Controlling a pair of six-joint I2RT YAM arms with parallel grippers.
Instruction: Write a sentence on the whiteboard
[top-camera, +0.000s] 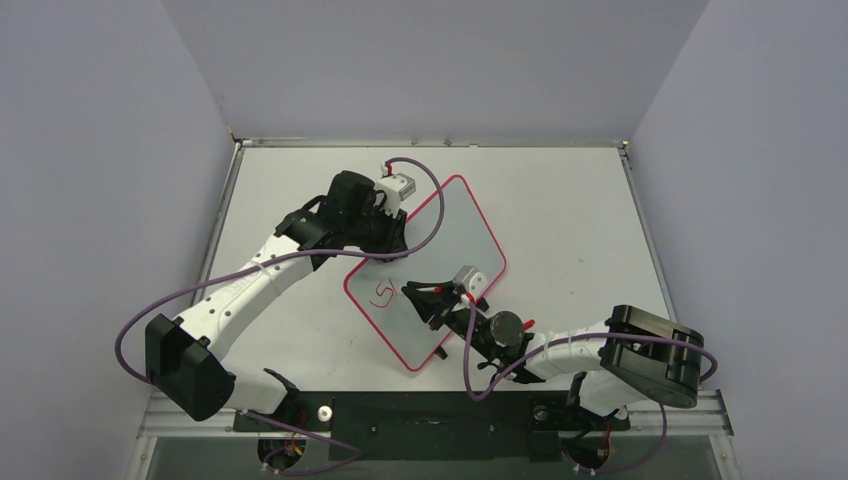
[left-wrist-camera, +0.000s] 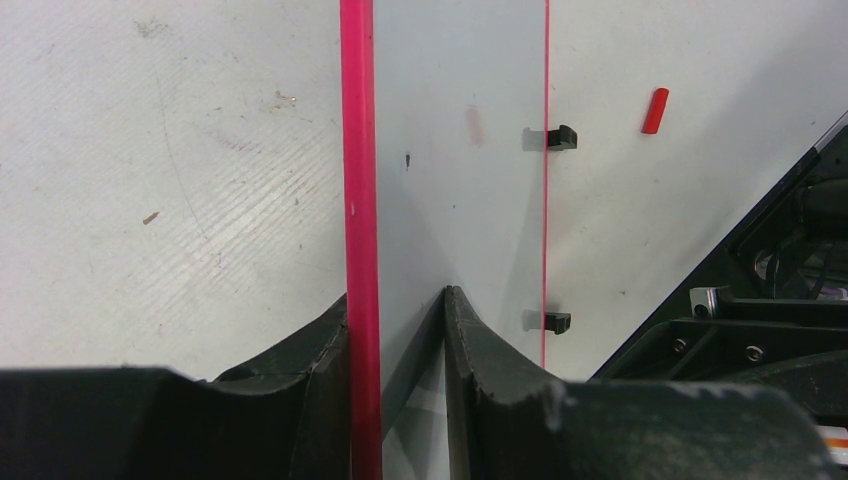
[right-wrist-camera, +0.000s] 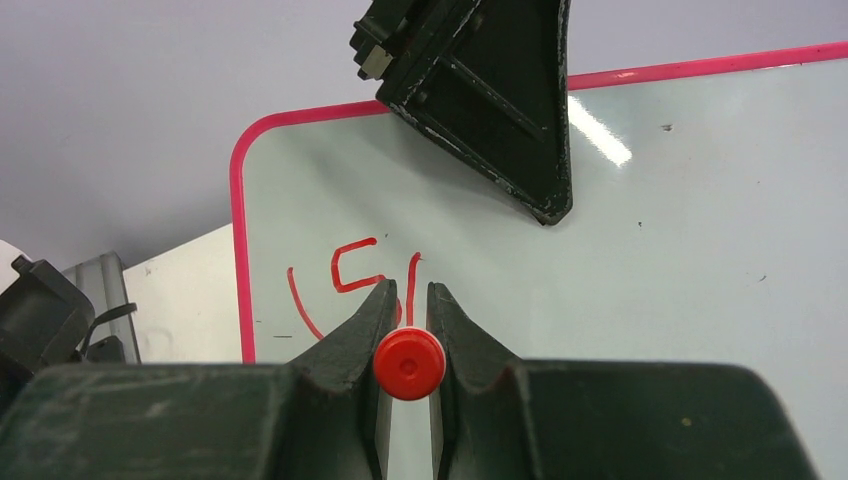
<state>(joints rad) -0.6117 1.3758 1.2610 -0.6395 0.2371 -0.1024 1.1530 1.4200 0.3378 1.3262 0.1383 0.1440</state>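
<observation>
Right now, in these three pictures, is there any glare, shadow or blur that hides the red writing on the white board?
Right wrist view: a glare streak on the glossy pink-edged white board lies clear of the red marker strokes, which are sharp. Left wrist view: the black left hand is dark, with little detail. Top view: even light, strokes tiny but unhidden.

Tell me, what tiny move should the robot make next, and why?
Probably slide the red marker along the whiteboard to build the next letter. The right claw grips it, only a few red strokes are written, and the left claw clamps the board's edge.
</observation>
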